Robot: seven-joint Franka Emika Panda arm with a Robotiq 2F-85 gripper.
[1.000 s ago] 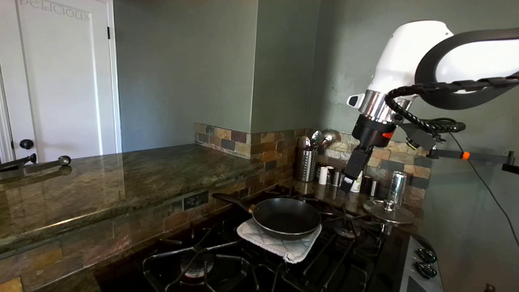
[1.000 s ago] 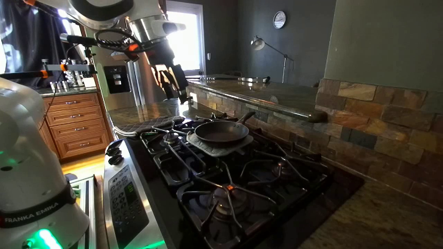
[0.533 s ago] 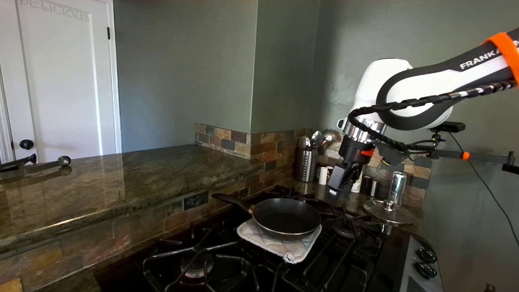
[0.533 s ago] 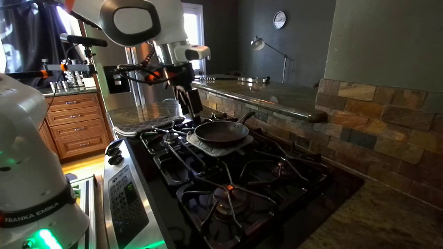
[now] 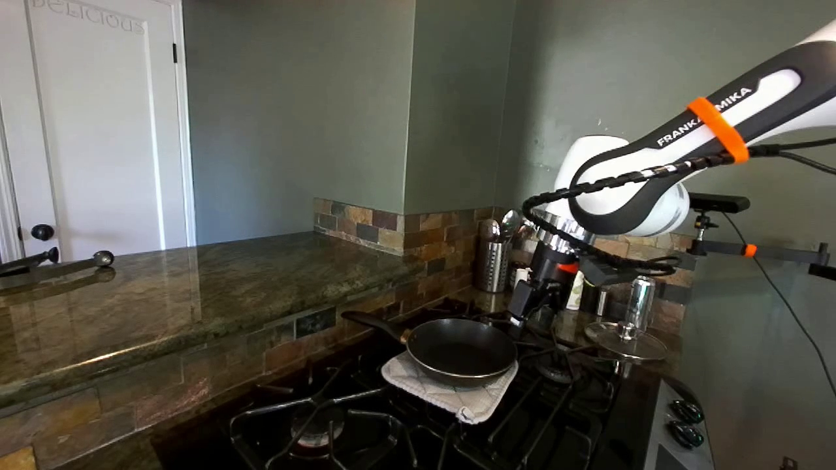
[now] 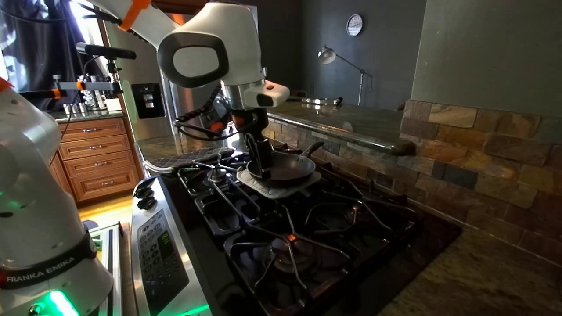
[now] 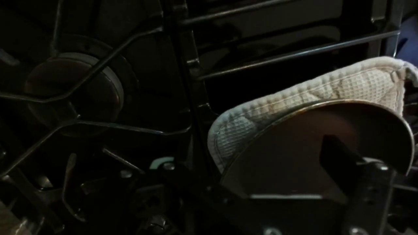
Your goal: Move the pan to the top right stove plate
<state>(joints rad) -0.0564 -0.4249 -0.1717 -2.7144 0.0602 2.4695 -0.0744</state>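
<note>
The pan (image 5: 460, 349) sits on a white cloth (image 5: 444, 395) over the middle of the stove (image 6: 208, 252), its handle (image 5: 372, 323) pointing at the brick wall (image 6: 472, 145). The gripper (image 5: 530, 317) hangs by the pan's edge, spread wide and holding nothing. In the wrist view one finger (image 7: 339, 160) lies over the pan's inside; that picture is dim, so I cannot tell whether it touches the metal.

The step in hand looks like taking the pan by its rim (image 7: 313, 105). To do it well, the gripper should straddle the pan's side squarely, one finger inside and one outside, low enough for a deep bite but not pressing on the base. The outer finger should keep clear of the cloth, or the cloth may come along.

Held at the rim, with the handle's weight off to another side, the pan will probably droop or twist. A firm squeeze and a slow, small lift would test the hold. The pan should then clear the iron bars (image 7: 298, 54) before going sideways, since dragging could snag. The goal, I judge, is the back right burner (image 6: 358, 215), seen from the side with the knobs (image 6: 146, 202); it calls for a level, centred set-down.
</note>
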